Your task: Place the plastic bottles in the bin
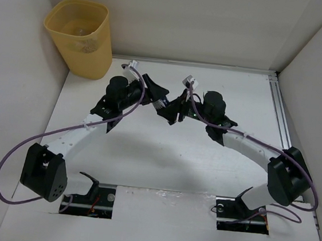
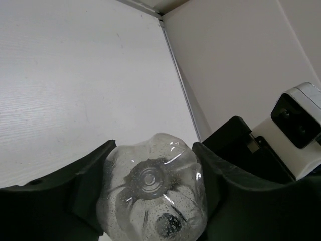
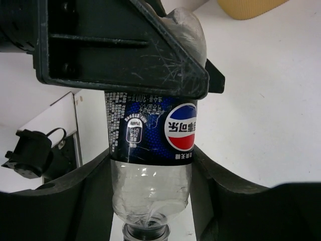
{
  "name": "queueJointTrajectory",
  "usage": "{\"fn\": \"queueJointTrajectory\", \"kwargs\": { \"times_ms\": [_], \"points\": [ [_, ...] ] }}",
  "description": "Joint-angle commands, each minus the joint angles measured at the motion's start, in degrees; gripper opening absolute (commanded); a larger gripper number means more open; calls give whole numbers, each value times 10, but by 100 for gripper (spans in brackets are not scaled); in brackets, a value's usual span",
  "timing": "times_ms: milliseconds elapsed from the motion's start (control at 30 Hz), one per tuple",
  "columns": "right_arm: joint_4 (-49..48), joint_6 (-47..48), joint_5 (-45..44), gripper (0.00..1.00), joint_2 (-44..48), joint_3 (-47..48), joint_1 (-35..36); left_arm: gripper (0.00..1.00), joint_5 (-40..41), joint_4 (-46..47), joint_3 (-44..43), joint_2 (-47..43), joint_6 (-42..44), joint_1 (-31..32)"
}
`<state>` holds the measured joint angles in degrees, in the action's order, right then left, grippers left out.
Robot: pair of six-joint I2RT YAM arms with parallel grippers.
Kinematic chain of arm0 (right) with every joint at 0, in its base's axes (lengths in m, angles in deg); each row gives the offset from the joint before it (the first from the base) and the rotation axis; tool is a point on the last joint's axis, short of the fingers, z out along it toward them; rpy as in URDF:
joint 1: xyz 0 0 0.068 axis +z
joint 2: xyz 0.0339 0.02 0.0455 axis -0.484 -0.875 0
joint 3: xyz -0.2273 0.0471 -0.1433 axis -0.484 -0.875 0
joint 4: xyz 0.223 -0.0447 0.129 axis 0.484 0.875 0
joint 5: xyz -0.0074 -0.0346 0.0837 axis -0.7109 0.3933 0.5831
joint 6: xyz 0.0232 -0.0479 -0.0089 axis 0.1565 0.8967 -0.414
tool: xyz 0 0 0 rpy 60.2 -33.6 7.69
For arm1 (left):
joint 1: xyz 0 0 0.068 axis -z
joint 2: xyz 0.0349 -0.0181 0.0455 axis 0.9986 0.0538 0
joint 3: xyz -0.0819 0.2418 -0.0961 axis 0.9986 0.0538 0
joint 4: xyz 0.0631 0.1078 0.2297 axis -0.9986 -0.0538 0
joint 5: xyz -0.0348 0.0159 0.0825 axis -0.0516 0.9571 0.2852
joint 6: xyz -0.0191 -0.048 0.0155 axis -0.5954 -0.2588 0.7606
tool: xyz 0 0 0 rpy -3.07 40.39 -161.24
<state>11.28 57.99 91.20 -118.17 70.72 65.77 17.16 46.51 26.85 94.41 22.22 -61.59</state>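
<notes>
top external: the two arms reach in from the bottom corners and meet near the middle of the frame, above the white desk (image 1: 162,161).
left gripper (image 1: 158,95): pinching the base end of one clear plastic bottle (image 2: 150,196); in the left wrist view a black finger presses on each side of the ribbed bottom.
right gripper (image 3: 150,155): pinching the same bottle lower down, its fingers touching the clear body just under the blue label (image 3: 150,130).
bottle: held off the desk between both grippers at mid-frame of the top view; in the right wrist view the neck end is at the bottom edge and the base is hidden behind the left gripper's finger near the top.
label: blue and black with a round red, white and blue logo and small white print.
bin (image 1: 82,49): yellow-orange, upright at the upper left of the top view, well apart from both grippers; whether anything lies in it cannot be told.
</notes>
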Motion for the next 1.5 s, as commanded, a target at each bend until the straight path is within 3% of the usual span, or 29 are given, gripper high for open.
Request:
{"fn": "queueJointTrajectory", "kwargs": {
  "times_ms": [0, 67, 100, 133, 267, 333, 467, 600, 700, 800, 867, 1000, 1200, 1267, 1333, 1367, 1400, 1433, 1467],
  "points": [
    [-56, -10, -4, 1, 16, 2, -13, 16, -31, 39, -25, -2, -11, 4],
    [-56, -10, -4, 20, 10, 8, -27, 7, -32, 34, -42, -2, -11, 4],
    [-56, -10, -4, 53, 10, 8, -27, 0, -32, 28, -49, -2, -11, 4],
    [-56, -10, -13, 93, 10, 8, -34, 0, -7, 9, -68, -2, -5, 4],
    [54, 27, -76, 97, 41, 8, -78, 0, 43, -66, -153, 16, 24, -11],
    [84, 34, -91, 98, 71, -25, -97, 0, 43, -97, -204, 35, 43, -49],
    [98, 39, -85, 98, 113, -78, -139, 0, 49, -159, -358, 100, 48, -136],
    [140, 52, -86, 98, 151, -99, -151, 0, 144, -223, -583, 195, 94, -187],
    [158, 58, -86, 98, 187, -114, -156, 0, 196, -238, -705, 244, 109, -230],
    [173, 64, -71, 98, 207, -119, -156, 0, 237, -220, -744, 287, 90, -281],
    [178, 69, -65, 98, 216, -125, -156, 0, 318, -185, -744, 292, 90, -294],
    [183, 75, -55, 98, 237, -131, -143, 0, 434, -86, -709, 313, 190, -295],
    [183, 75, -55, 98, 249, -136, -95, 1, 496, -62, -751, 411, 267, -301],
    [189, 81, -62, 98, 249, -125, -81, 27, 486, -74, -765, 436, 252, -310],
    [189, 81, -69, 98, 249, -119, -60, 37, 484, -88, -777, 468, 233, -323],
    [189, 81, -77, 98, 249, -119, -53, 67, 484, -88, -784, 475, 225, -330],
    [195, 81, -83, 98, 249, -119, -46, 84, 478, -104, -798, 482, 219, -331],
    [195, 90, -93, 98, 249, -112, -31, 100, 478, -109, -808, 495, 219, -336],
    [210, 98, -102, 98, 249, -105, -24, 100, 478, -109, -818, 495, 219, -336]
  ]
}}
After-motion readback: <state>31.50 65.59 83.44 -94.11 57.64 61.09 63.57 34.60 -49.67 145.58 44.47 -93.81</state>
